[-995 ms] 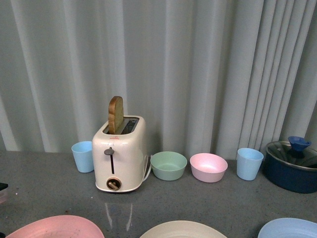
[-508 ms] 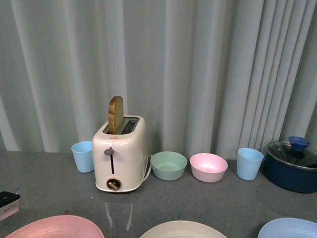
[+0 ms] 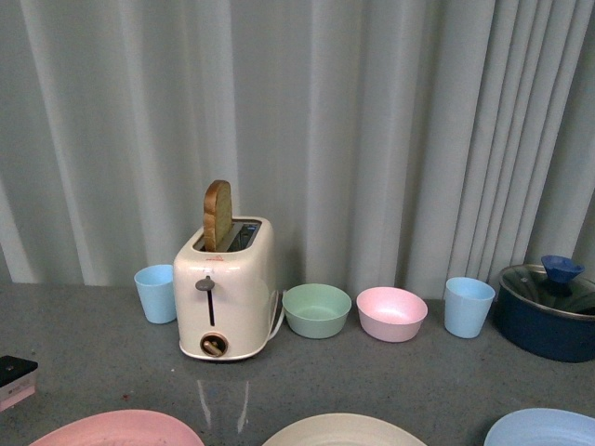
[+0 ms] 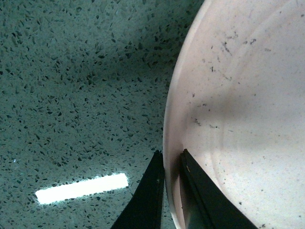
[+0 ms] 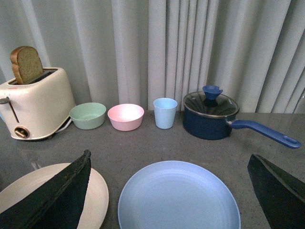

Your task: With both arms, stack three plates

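Note:
Three plates lie along the near table edge in the front view: a pink plate [image 3: 116, 429] at left, a cream plate [image 3: 342, 430] in the middle, a light blue plate [image 3: 541, 427] at right. My left gripper [image 4: 171, 160] is shut on the pink plate's rim [image 4: 238, 105], one finger on each side. My right gripper [image 5: 171, 164] is open wide above and in front of the light blue plate [image 5: 178, 198], with the cream plate [image 5: 52, 191] beside its one finger. Only a bit of the left arm [image 3: 14, 376] shows in the front view.
At the back stand a cream toaster [image 3: 226, 290] with a bread slice, two light blue cups [image 3: 155, 293] [image 3: 467, 306], a green bowl [image 3: 316, 309], a pink bowl [image 3: 391, 313] and a dark blue lidded saucepan [image 3: 548, 311] with its handle [image 5: 264, 132] pointing right. Grey curtain behind.
The pink plate has shifted a little to the right in the front view. More of the left arm has come into view at the left edge.

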You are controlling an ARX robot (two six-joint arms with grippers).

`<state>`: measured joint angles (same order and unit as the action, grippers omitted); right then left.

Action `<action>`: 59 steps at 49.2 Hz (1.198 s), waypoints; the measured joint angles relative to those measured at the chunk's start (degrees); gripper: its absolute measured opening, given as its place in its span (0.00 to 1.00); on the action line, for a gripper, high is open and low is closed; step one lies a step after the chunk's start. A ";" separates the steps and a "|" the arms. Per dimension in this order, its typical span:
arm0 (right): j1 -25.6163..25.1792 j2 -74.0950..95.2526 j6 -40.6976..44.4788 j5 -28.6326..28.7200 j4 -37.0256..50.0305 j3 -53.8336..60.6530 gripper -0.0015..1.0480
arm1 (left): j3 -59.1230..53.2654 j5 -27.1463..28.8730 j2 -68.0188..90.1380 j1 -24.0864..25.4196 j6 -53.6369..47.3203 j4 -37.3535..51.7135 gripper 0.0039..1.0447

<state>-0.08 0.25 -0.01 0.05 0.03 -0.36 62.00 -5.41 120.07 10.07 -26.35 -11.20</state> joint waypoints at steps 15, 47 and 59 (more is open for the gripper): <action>0.00 0.00 0.00 0.02 0.00 0.00 0.93 | 0.44 -0.37 -0.24 0.28 0.46 -0.70 0.04; 0.00 0.00 0.02 0.00 0.00 0.00 0.93 | 9.99 -3.76 -4.59 3.08 -0.37 -14.01 0.03; 0.00 0.00 0.02 0.00 0.00 0.00 0.93 | 16.76 -10.40 -8.50 3.30 3.41 -20.37 0.03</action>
<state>-0.08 0.25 0.01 0.05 0.03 -0.36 78.76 -15.81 111.57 13.37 -22.94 -31.57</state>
